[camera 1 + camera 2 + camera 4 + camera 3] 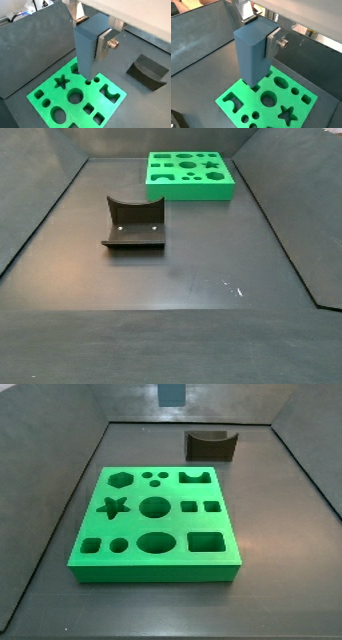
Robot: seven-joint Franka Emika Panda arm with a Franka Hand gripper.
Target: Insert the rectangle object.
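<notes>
In both wrist views the gripper (90,42) is hanging above the green board (50,95), its silver finger plate (105,44) pressing flat against one side of the rectangle object (87,52); the opposite finger is partly hidden behind the slab, but the jaws are standing closed to the slab's width and gripping it. The blue-grey slab is hanging upright and lengthwise, with its lower end pointing down at the board. In one wrist view that lower end is lining up over the board's edge region near the small round holes; whether it is touching the board cannot be told from either wrist view.

In a side view only the bottom of the rectangle object (171,394) is showing at the upper edge of the picture, well above the green board (156,564) and apart from it, while the gripper itself is out of frame there. The board is lying flat on the dark floor (274,599), its cut-outs all unfilled, including the rectangular hole (205,541). The dark brown block (210,445) with a curved notch is sitting on the floor just beyond the board
</notes>
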